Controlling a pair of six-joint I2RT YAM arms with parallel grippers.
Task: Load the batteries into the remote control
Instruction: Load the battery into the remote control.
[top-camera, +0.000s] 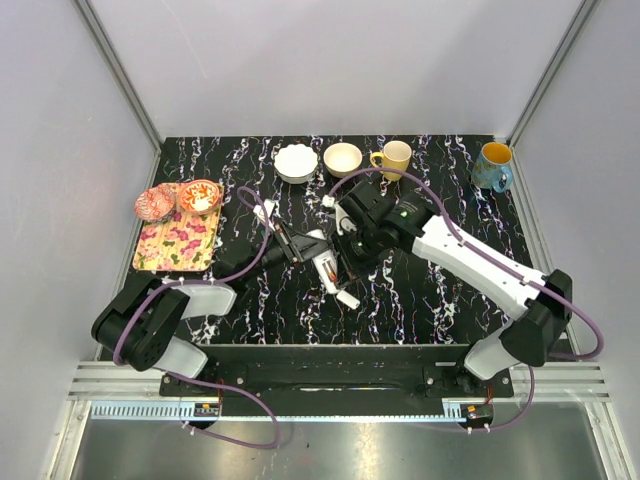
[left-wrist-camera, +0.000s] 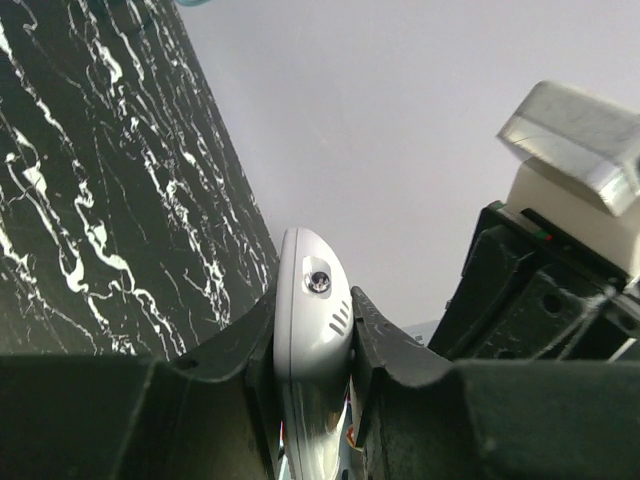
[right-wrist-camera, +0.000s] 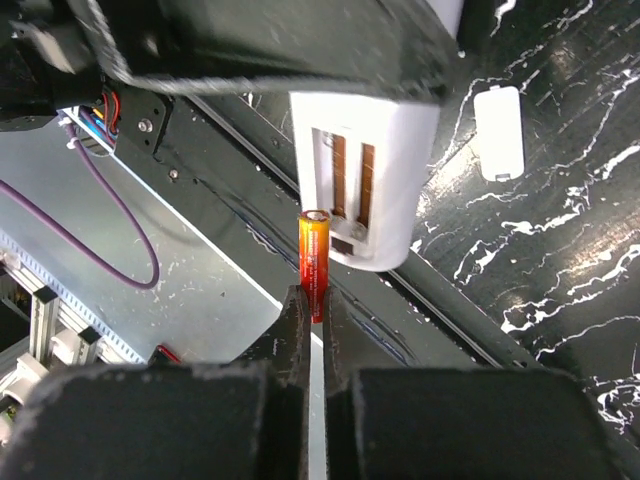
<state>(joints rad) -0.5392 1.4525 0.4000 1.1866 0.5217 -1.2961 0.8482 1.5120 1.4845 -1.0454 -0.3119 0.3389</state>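
We see the left gripper (left-wrist-camera: 315, 318) pinching the remote (right-wrist-camera: 398, 165) and the right gripper (right-wrist-camera: 312, 305) pinching an orange battery (right-wrist-camera: 314, 250) by one end, its free tip just beside the remote's open bay (right-wrist-camera: 350, 190), long axis roughly parallel to the slots.

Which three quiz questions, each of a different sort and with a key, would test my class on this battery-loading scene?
1. True or false: the right gripper is shut on an orange battery.
2. What holds the remote control? A: the left gripper. B: nothing, it lies flat. C: the right gripper.
3. Fill in: the white cover piece lies loose on the ____.
Key: 1 true; 2 A; 3 table.
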